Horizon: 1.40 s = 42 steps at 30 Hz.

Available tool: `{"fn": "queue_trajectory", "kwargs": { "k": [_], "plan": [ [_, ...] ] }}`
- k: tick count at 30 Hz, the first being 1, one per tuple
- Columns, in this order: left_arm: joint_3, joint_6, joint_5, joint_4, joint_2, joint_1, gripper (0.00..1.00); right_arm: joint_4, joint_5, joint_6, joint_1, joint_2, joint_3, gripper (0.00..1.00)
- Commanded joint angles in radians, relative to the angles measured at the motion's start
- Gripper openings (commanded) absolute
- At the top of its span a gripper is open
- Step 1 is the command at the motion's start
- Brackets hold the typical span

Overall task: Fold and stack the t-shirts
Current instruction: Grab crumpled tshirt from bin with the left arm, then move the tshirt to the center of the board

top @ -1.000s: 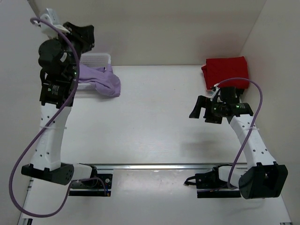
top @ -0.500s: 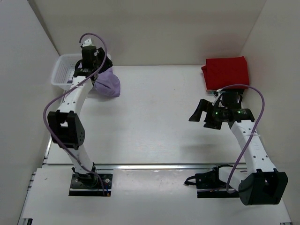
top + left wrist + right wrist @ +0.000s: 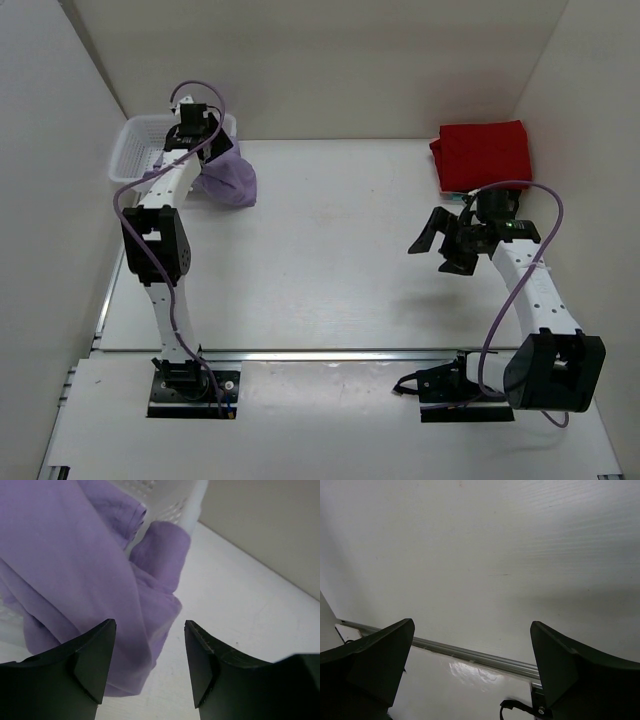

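On the white counter (image 3: pixel 330 250), the red t-shirt (image 3: pixel 482 153) looks folded; the lavender t-shirt (image 3: pixel 228 178) spills unfolded from the basket (image 3: pixel 120 158). My left end effector (image 3: pixel 149 645) and right end effector (image 3: pixel 472 630) gape, empty.

Two t-shirts, one basket (image 3: pixel 130 152), two grippers
Lavender t-shirt (image 3: pixel 75 555) below left gripper (image 3: pixel 150 647); red t-shirt (image 3: pixel 485 155) beyond right gripper (image 3: pixel 438 246); basket beside left gripper

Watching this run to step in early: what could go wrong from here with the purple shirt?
The lavender t-shirt lies bunched, partly over the white basket; pulling it could drag or tip the basket. The open left end effector hovers over overlapping folds, so it may pinch several layers.
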Motion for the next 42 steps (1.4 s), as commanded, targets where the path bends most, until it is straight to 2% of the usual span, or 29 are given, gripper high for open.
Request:
{"fn": "queue_trajectory", "kwargs": {
  "k": [1,3,9,11,12,17,20,23,25,27,31,35,40,42],
  "plan": [
    [0.055,-0.005,-0.040,-0.057,0.019,0.001,0.69,0.005,-0.001,0.002,-0.023,0.011,0.054,1.00],
    [0.075,-0.006,-0.042,-0.083,0.047,0.000,0.68,0.008,-0.009,0.008,-0.032,0.018,0.056,0.99],
    [0.118,-0.017,-0.025,-0.134,0.102,0.018,0.46,-0.001,0.002,0.002,-0.036,0.050,0.083,0.99],
    [0.135,-0.036,-0.012,-0.143,0.113,0.029,0.05,-0.001,0.005,-0.003,-0.039,0.053,0.092,0.99],
    [0.145,-0.052,0.000,-0.154,0.113,0.030,0.00,0.002,0.000,-0.001,-0.040,0.053,0.088,0.99],
    [0.225,-0.069,-0.043,-0.152,0.070,0.030,0.00,0.011,-0.009,0.002,-0.033,0.053,0.085,1.00],
    [0.312,-0.043,-0.139,-0.138,0.009,0.024,0.00,0.021,-0.010,0.005,-0.020,0.042,0.063,0.99],
    [0.369,0.041,-0.244,-0.080,-0.091,-0.038,0.00,0.039,-0.017,-0.006,-0.015,0.016,0.044,0.99],
    [0.421,0.066,-0.240,-0.036,-0.129,-0.062,0.00,0.038,-0.030,-0.010,-0.018,-0.007,0.027,0.99],
    [0.416,0.043,-0.133,0.025,-0.177,-0.082,0.00,0.060,-0.046,-0.020,-0.035,-0.036,-0.007,0.99],
    [0.347,-0.017,0.032,0.104,-0.298,-0.164,0.00,0.079,-0.080,-0.038,-0.027,-0.083,-0.046,0.99],
    [0.282,-0.003,0.027,0.046,-0.437,-0.272,0.00,0.096,-0.093,-0.041,0.016,-0.142,-0.104,0.99],
    [-0.056,-0.181,0.142,0.031,-0.637,-0.217,0.00,0.125,-0.101,-0.046,0.061,-0.228,-0.179,0.99],
    [-0.158,-0.195,0.196,0.000,-0.688,-0.207,0.00,0.137,-0.104,-0.044,0.094,-0.229,-0.197,0.99]
  ]
}}
